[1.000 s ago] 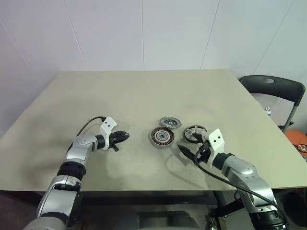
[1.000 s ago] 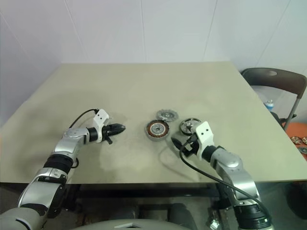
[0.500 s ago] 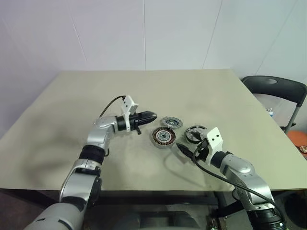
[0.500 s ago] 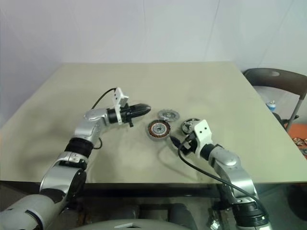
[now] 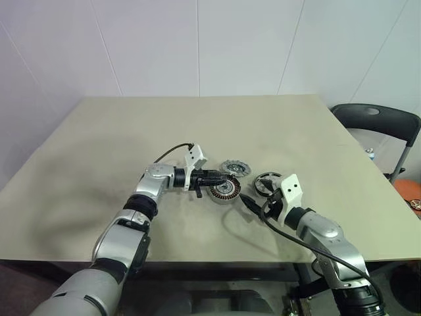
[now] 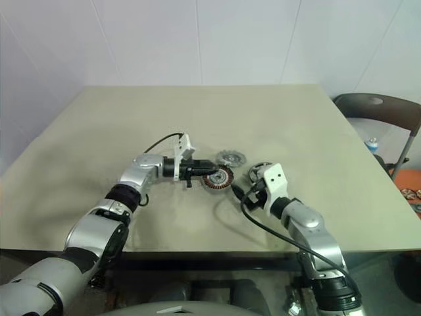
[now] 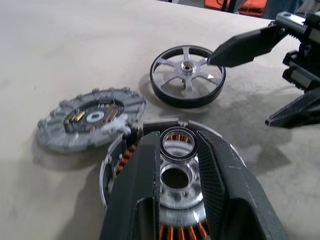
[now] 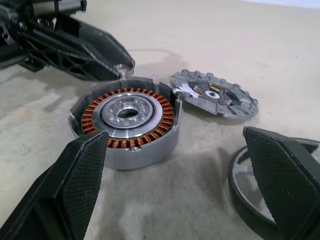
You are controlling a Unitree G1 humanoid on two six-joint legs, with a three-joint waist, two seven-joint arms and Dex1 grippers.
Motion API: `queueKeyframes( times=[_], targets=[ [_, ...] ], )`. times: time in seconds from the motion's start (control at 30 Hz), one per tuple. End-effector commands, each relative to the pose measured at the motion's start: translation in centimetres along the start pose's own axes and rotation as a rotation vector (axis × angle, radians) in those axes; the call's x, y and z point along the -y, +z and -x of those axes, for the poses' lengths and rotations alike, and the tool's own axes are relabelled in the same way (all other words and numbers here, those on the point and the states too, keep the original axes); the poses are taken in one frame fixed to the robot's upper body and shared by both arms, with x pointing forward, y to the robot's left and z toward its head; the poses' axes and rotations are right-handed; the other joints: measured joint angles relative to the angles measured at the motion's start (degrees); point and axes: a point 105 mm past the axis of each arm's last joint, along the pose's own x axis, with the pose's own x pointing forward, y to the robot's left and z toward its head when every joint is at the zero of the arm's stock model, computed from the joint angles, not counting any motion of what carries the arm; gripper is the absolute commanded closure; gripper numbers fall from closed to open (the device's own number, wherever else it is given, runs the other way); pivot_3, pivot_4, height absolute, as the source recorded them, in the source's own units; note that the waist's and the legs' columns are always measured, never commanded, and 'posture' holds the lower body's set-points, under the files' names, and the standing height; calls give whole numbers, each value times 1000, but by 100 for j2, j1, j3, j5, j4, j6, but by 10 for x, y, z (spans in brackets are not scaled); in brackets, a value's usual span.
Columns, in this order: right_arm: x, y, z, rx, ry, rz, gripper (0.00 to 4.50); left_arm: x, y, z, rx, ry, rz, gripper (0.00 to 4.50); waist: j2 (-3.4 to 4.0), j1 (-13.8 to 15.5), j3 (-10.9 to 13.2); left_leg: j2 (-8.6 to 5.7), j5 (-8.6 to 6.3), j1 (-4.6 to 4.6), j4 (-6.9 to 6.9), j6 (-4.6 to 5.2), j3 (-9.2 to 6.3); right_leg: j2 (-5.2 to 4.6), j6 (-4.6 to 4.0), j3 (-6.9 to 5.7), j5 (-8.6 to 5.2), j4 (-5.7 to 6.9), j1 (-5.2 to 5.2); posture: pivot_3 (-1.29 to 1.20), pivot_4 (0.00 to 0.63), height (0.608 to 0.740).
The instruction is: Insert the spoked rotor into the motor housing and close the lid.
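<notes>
The motor housing [image 5: 223,189], with copper windings around a silver hub, lies mid-table. My left gripper [image 5: 222,177] reaches in from the left and hovers over it. In the left wrist view its fingers [image 7: 145,170] stand a little apart on either side of the hub, and hold a small ring between their tips. The grey lid [image 5: 233,167] lies flat just behind the housing. The black spoked rotor [image 5: 268,182] lies to the right. My right gripper [image 5: 256,196] is wide open beside the rotor, with one fingertip [image 7: 215,57] above its hub.
A black chair [image 5: 378,122] stands off the table's right side. The tan table [image 5: 197,125] is bare behind and to the left of the parts. Its front edge runs close under both arms.
My left arm has swung rightwards from the table's left part until its gripper is over the motor housing. The right arm and the three parts have not moved.
</notes>
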Motion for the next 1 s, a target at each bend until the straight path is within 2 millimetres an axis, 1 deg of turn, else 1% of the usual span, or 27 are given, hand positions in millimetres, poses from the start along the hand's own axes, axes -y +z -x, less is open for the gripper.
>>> queueKeyframes(
  times=[0.03, 0.2, 0.43, 1.0],
  targets=[
    [-1, 16, 1, 58, -10, 31, 0, -1, 10, -2, 15, -9, -33, 3752, 0, -7, 0, 0, 0, 0, 0, 0, 0, 0, 0, 0, 0, 0, 0, 0, 0, 740],
    [-2, 16, 2, 62, -19, 26, 0, 3, 3, -6, -16, -29, -43, 3752, 0, -2, 0, 0, 0, 0, 1, 0, 0, 1, 0, 0, 0, 2, 0, 0, 0, 740],
    [-2, 15, 2, 62, -28, 23, 0, -2, -3, -4, -74, 2, -89, 3752, 0, -2, 0, 0, 0, 1, 1, 0, 0, 1, 1, 0, 0, 2, 0, 0, 0, 740],
    [-2, 14, 5, 63, -42, 16, 0, 0, -3, -12, -74, 14, -114, 3752, 0, -3, 0, 0, 0, 1, 2, 0, 0, 1, 2, 0, 1, 3, 0, 0, 0, 740]
  ],
)
